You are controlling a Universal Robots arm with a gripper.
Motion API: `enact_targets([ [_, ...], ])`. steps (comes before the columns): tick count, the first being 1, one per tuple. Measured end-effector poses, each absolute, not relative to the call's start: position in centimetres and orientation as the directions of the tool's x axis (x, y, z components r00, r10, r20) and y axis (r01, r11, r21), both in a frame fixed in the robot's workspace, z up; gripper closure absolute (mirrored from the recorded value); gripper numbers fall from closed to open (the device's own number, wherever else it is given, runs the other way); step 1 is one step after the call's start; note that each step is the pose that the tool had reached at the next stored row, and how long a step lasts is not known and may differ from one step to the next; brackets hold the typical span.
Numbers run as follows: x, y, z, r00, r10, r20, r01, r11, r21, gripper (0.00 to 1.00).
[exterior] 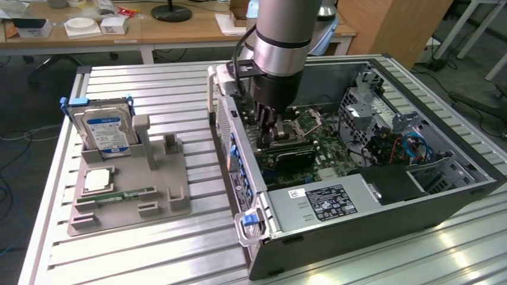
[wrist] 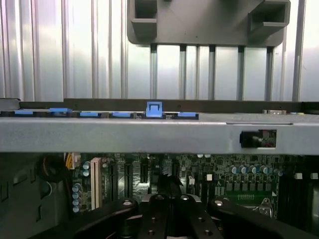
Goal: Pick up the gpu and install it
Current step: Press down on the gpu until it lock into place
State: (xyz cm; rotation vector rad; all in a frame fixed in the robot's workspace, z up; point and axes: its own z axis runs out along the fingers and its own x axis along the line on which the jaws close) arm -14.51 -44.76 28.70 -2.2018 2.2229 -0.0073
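The claw [exterior: 273,127] hides its tips low inside the case [exterior: 380,202]; its grip can't be seen.

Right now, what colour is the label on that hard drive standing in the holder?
Blue and white, on the silver hard drive; the exterior view shows it best.

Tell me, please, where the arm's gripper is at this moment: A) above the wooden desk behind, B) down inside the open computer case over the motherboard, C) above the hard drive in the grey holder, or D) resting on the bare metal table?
B: the gripper reaches down inside the open computer case, just above the motherboard, while the hard drive stands apart in its grey holder.
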Motion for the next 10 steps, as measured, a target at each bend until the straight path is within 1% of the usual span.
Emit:
enact_targets([
  [10, -14.20, -44.76, 28.60, -0.009, -1.000, -0.006, -1.000, 0.009, -0.012, 0.90],
])
